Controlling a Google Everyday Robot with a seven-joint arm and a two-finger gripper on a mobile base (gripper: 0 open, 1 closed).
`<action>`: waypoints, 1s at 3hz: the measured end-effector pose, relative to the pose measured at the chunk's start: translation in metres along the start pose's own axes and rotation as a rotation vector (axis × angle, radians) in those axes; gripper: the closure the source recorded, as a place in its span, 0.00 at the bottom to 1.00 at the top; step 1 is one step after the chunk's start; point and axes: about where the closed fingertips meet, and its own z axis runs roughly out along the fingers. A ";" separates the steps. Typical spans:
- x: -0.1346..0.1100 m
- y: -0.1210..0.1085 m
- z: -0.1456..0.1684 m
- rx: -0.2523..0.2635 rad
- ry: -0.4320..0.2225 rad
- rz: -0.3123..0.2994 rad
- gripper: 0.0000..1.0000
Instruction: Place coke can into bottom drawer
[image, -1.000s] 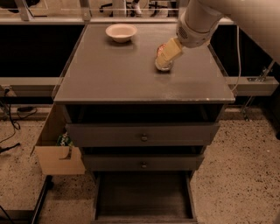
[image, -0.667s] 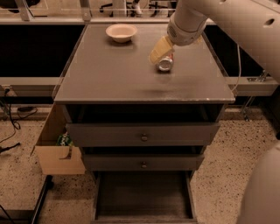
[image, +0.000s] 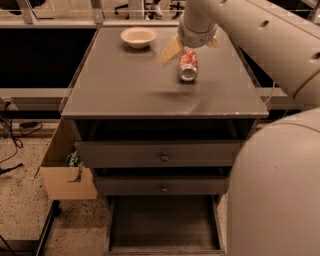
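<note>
**Operator:** Camera view first. Where is the gripper?

**Spotter:** Your gripper (image: 189, 52) hangs low over the tabletop (image: 130, 85), right of the middle and close to the far edge. The arm (image: 260, 35) comes down to it from past the right edge.

**Operator:** And the claw?

**Spotter:** Its 2 fingers (image: 170, 51) stand apart, with a gap wider than the can. They are clamped on nothing. You can see 1 finger clearly on the left, and only a sliver of the other on the right.

**Operator:** Where is the coke can?

**Spotter:** The coke can (image: 188, 65) lies on its side on the tabletop with its silver end turned toward the near edge. Its far end sits below your fingers. I cannot tell whether either finger touches it.

**Operator:** The bottom drawer?

**Spotter:** The bottom drawer (image: 162, 220) is pulled out below the near edge and shows its dark, flat floor. The 2 upper drawers (image: 160, 154) above it are pushed in, each with 1 small knob.

**Operator:** Anything else?

**Spotter:** You have a cream bowl (image: 138, 37) upright by the far edge, toward the far left corner and well apart from the can. A cardboard box (image: 67, 180) sits on the floor beside the cabinet, below the left edge.
</note>
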 end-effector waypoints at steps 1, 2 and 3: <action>-0.016 0.009 0.024 0.013 0.029 0.035 0.00; -0.022 0.012 0.039 0.026 0.051 0.045 0.00; -0.021 0.009 0.054 0.032 0.081 0.069 0.00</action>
